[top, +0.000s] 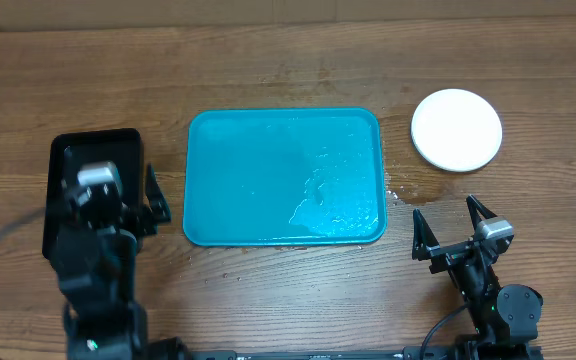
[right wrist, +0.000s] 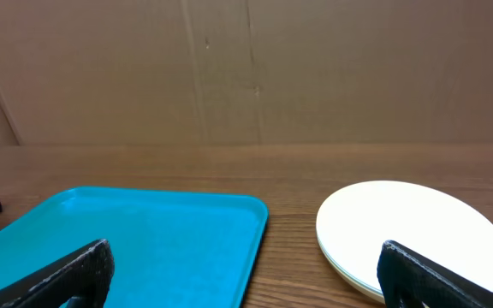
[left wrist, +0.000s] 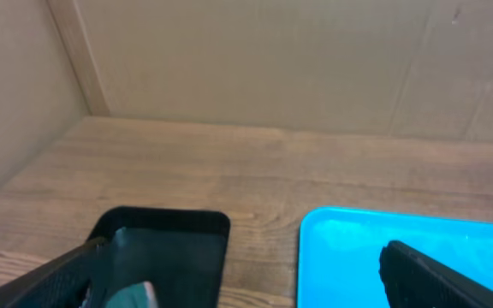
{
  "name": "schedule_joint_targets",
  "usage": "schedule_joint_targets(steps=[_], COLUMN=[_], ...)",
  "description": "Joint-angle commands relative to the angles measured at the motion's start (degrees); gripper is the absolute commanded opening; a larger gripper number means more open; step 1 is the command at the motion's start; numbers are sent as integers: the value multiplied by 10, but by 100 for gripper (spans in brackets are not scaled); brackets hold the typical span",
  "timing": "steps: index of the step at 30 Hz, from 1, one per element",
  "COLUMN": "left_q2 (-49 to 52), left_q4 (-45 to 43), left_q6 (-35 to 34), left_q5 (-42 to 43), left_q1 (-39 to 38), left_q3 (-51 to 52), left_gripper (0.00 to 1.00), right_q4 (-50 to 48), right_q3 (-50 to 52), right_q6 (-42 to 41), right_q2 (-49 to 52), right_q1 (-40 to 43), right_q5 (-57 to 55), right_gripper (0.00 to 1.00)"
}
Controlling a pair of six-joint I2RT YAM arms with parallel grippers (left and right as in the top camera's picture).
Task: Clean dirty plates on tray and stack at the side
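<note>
The turquoise tray [top: 268, 170] lies mid-table with no plate on it; a wet film glistens on its right front part. The plates [top: 456, 130] sit stacked on the wood to the tray's right, white one on top. In the right wrist view the plates [right wrist: 413, 227] show thin pale rims under the white one. My right gripper [top: 444, 210] hovers open near the table's front, just short of the stack, with nothing between its fingers [right wrist: 67, 274]. My left gripper [top: 106, 185] stands open and holds nothing, over the left side, spanning from the black tray to the turquoise tray's [left wrist: 375, 248] left edge.
A smaller black tray [top: 68, 155] sits at the left under my left arm; a grey-teal object [left wrist: 135, 295] lies in it, only partly seen. Water drops [top: 398, 195] dot the wood by the turquoise tray's right front corner. A cardboard wall closes the back.
</note>
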State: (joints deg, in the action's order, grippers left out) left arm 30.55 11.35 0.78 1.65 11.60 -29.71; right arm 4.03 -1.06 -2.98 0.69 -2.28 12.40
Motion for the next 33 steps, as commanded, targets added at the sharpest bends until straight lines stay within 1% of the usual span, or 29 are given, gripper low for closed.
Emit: schedule_joint_targets(steps=[1,6,16,19,24,26,29,33], left_q2=[-78,-161,-276,-304,-304,-304,-304,-304], left_q4=[-47,-118,-196,-172,-157,-131,-66,-69], left_q6=[-36,-36,-38,-42,-42,-44,-81,-83], left_q5=[9,8,-7,-13,-23,-15,2,0], left_q1=[-8,-20,-51,-57,-62,-66,-78,-87], left_q3=[93,182,291,294,294,294,294,294], left_gripper=[100,100,100,100,100,100,100,100], right_q4=[-4,-4,-4,-4,-4,-4,-4,-4], right_q3=[6,6,6,6,6,6,6,6], right_q6=[-2,-2,-2,-2,-2,-2,-2,-2], right_q2=[-5,-5,-5,-5,-5,-5,-5,-5], right_q1=[-3,-3,-3,-3,-3,-3,-3,-3], right_q5=[-6,-6,-6,-6,-6,-6,-6,-6], right_gripper=[100,100,100,100,100,100,100,100])
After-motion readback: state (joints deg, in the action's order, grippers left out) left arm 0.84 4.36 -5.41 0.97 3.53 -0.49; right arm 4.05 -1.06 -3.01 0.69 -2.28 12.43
